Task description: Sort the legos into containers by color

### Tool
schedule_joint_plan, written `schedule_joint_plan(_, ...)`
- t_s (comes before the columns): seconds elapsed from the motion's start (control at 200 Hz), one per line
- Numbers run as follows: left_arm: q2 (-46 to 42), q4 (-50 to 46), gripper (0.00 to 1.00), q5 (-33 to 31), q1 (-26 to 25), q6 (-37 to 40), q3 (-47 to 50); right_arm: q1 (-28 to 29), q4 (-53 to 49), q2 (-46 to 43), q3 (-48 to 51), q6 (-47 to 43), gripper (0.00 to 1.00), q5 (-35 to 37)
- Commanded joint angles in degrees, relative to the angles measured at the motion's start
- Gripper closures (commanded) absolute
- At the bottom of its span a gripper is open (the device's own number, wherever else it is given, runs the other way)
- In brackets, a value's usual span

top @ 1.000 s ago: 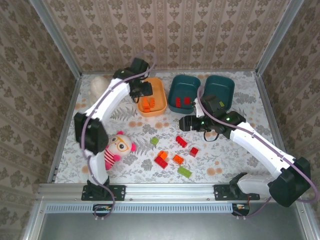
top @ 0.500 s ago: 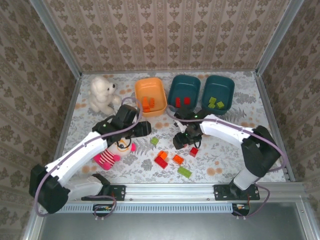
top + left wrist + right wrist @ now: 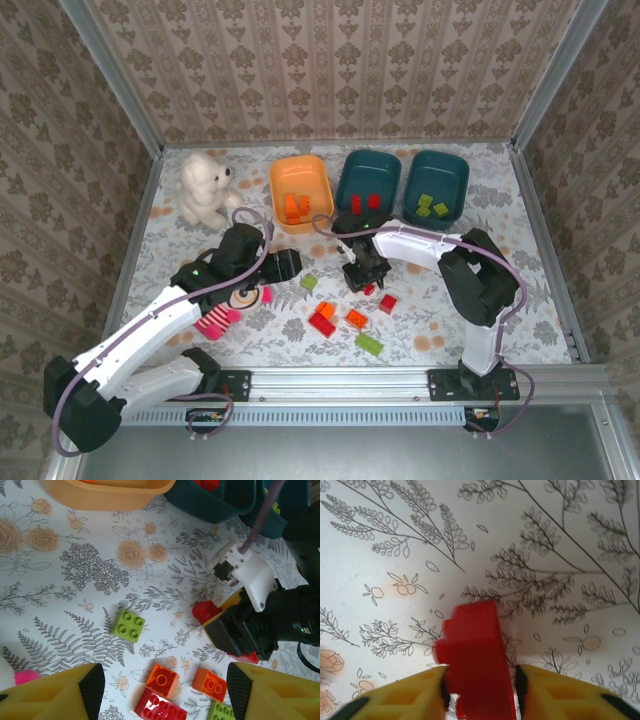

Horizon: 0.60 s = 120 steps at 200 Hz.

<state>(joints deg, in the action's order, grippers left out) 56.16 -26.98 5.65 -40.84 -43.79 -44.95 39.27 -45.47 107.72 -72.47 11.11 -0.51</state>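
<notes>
My right gripper (image 3: 480,692) is shut on a red lego (image 3: 476,652), low over the mat; from above it (image 3: 362,279) sits at the table's middle. That red lego (image 3: 205,611) pokes out beside it in the left wrist view. My left gripper (image 3: 162,692) is open and holds nothing. It hovers over loose legos: a green one (image 3: 128,626), two orange ones (image 3: 162,680) (image 3: 210,685) and a long red one (image 3: 160,707). At the back stand the containers: an orange tub (image 3: 302,192) with orange legos, a teal tub (image 3: 368,187) with red ones, and a teal tub (image 3: 438,187) with green ones.
A white plush bear (image 3: 205,185) sits at the back left. A pink-and-white plush doll (image 3: 225,302) lies under my left arm. Another red lego (image 3: 388,303) and a long green one (image 3: 369,344) lie toward the front. Metal rails frame the mat.
My left arm drew back from the orange tub to the mat's middle with its jaws open. My right gripper swung left, came down on the red lego and closed on it.
</notes>
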Motion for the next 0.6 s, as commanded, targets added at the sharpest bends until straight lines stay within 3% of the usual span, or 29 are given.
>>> schedule_joint_plan(0.0, 0.83, 1.13, 0.32, 0.81, -0.35, -0.62, -0.86, -0.11, -1.28, 0.06, -2.62, 0.11, 0.73, 0.52)
schedule_joint_plan(0.28, 6.45, 4.18, 0.31, 0.19, 0.71, 0.59, -7.19, -7.68, -5.62, -4.81, -15.6, 3.44, 0.81, 3.37)
schedule_joint_plan(0.595, 21.01, 7.67, 0.32, 4.53, 4.79, 4.13, -21.17, -17.02, -14.97, 12.9, -41.79, 10.26, 0.85, 14.16)
